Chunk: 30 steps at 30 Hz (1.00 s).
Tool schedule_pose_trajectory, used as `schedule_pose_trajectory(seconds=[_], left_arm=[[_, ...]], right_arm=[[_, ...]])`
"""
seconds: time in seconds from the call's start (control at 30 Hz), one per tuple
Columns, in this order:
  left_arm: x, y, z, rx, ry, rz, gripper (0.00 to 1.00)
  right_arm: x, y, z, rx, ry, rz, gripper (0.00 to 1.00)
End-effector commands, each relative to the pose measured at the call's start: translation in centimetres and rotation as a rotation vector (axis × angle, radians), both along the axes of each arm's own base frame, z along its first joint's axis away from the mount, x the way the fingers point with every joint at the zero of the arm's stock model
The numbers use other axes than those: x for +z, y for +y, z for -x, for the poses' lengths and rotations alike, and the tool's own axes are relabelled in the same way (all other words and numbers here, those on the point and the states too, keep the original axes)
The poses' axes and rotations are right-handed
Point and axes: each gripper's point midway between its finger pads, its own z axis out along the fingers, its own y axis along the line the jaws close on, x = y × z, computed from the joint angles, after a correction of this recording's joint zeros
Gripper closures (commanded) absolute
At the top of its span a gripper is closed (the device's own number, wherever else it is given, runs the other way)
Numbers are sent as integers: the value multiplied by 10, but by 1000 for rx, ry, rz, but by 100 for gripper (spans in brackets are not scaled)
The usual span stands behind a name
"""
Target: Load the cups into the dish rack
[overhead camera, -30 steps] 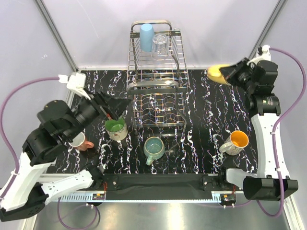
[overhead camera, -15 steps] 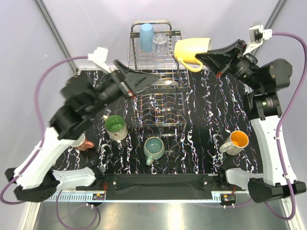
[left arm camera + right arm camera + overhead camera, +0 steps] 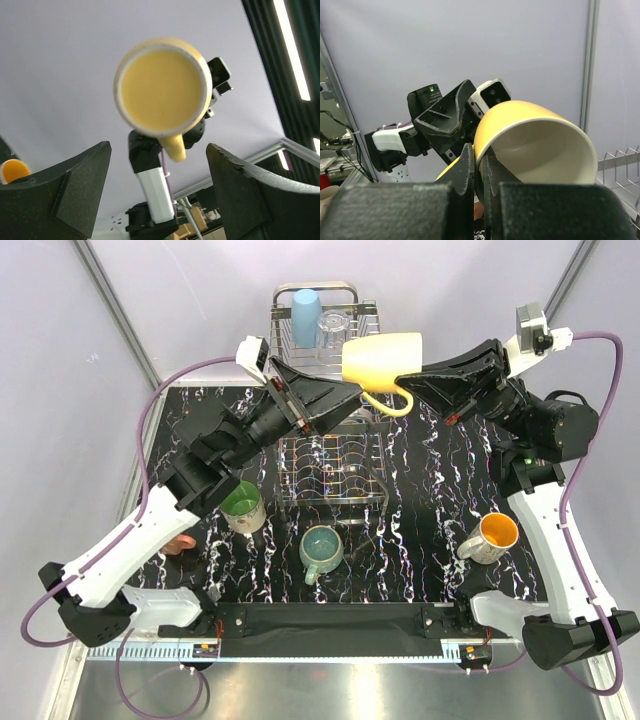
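My right gripper (image 3: 418,377) is shut on the rim of a yellow mug (image 3: 382,362) and holds it in the air above the right side of the chrome dish rack (image 3: 300,445). In the right wrist view the fingers (image 3: 469,167) pinch the mug's wall (image 3: 535,142). My left gripper (image 3: 352,405) is open, raised beside the mug, and sees its base (image 3: 162,87) between its fingers (image 3: 65,192). A light blue tumbler (image 3: 305,315) and a clear glass (image 3: 333,332) stand in the upper shelf.
On the black marbled table stand a cream mug with green inside (image 3: 242,506), a teal mug (image 3: 321,547), a mug with an orange inside (image 3: 490,537), and a salmon-pink cup (image 3: 183,542) partly hidden under my left arm. The left gripper (image 3: 445,120) fills the space before the mug.
The left arm has swung up and to the right, up to the mug. The right gripper has carried the yellow mug left, over the rack.
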Motion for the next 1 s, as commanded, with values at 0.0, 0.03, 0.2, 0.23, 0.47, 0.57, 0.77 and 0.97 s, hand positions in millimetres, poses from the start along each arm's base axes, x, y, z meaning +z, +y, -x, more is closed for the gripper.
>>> schedule_pose_trajectory(seconds=[0.0, 0.03, 0.2, 0.23, 0.47, 0.57, 0.77, 0.97], left_arm=[[36, -3, 19, -78, -66, 132, 18], [35, -5, 18, -77, -61, 128, 19], [39, -14, 17, -86, -43, 183, 30], [39, -17, 17, -91, -41, 175, 31], [44, -29, 18, -110, -49, 180, 57], [41, -31, 17, -105, -57, 163, 90], [24, -27, 11, -36, -64, 36, 100], [-1, 1, -26, 253, -170, -306, 100]], right_arm=[[27, -3, 32, 24, -164, -47, 100], [27, -1, 34, 36, -166, -47, 100], [25, 5, 40, 47, -186, -56, 100], [24, 6, 38, 41, -183, -56, 100], [16, 13, 37, 24, -190, -27, 100], [14, 12, 39, 19, -181, -19, 100], [15, 5, 29, -70, -86, -27, 65], [-18, -41, -31, -514, 297, -5, 14]])
